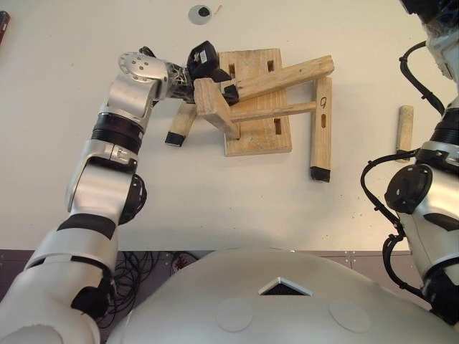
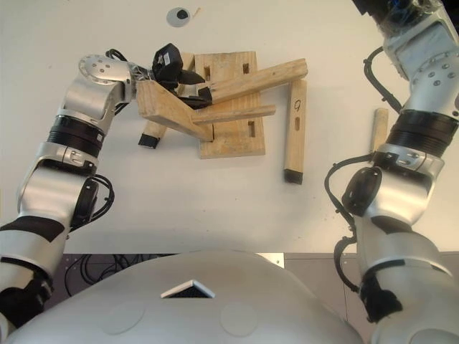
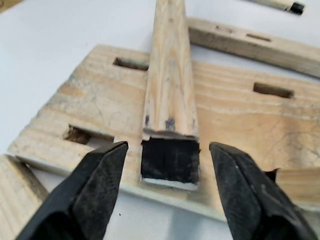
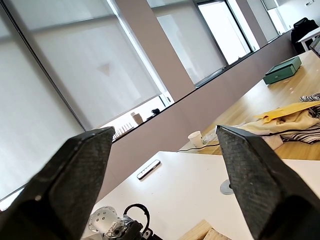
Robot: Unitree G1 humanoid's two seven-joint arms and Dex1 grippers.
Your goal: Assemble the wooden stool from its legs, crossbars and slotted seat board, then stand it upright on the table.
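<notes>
The job is at an early stage, by my reading. The slotted seat board (image 1: 262, 136) lies flat on the tabletop (image 1: 215, 186), toward its far edge, and the slots that show are open, save the near left one, which has a leg standing in it. A slanting leg (image 1: 287, 77) lies across the board, and a thin crossbar (image 1: 276, 111) sticks out over the board from the standing leg. Whether any of their joints are seated I cannot tell. Another black-tipped leg (image 1: 181, 123) lies just off the board's left edge. A slotted, black-tipped leg (image 1: 320, 125) lies along the board's right edge. A short round bar (image 1: 405, 127) sits well apart, farther toward the right. The left end effector (image 3: 167, 150) is at the board's far left corner, its fingers (image 3: 100, 180) spread to either side of the slanting leg's black tip, with a gap showing on each side, so nothing is pinched. The right end effector (image 4: 165, 132) is raised off the work, spread wide and empty. Still left, it seems: fitting the other legs into the slots, seating the crossbars, and standing the stool upright.
</notes>
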